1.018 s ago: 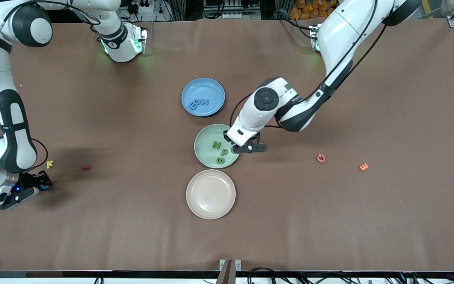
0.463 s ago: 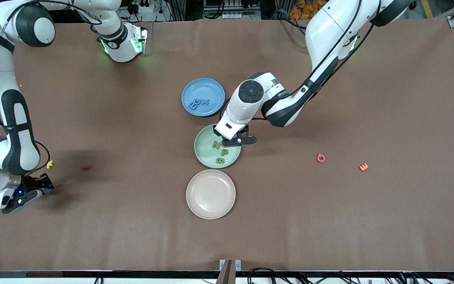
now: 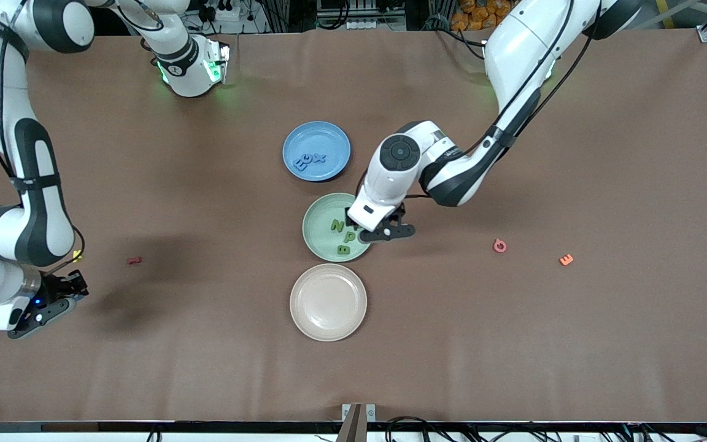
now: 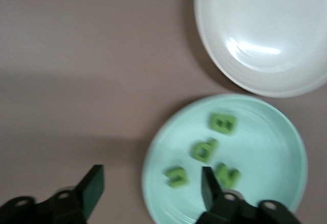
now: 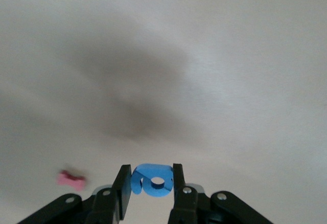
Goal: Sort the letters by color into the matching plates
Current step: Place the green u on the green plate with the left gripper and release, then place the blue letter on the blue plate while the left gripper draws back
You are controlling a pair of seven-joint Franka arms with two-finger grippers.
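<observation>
Left tool (image 4: 148, 193) released, over the green plate (image 3: 316, 236) rim — four green letters (image 4: 207, 150) inside. Right tool (image 5: 149, 188) grasping a blue letter (image 5: 150, 180) above the table (image 3: 513, 344).

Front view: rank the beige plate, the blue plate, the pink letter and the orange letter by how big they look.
1. Beige plate, largest, though it lies nearest the camera.
2. Blue plate, slightly smaller looking; possibly equal in truth.
3. Pink letter and orange letter: both tiny, too alike to rank.
</observation>
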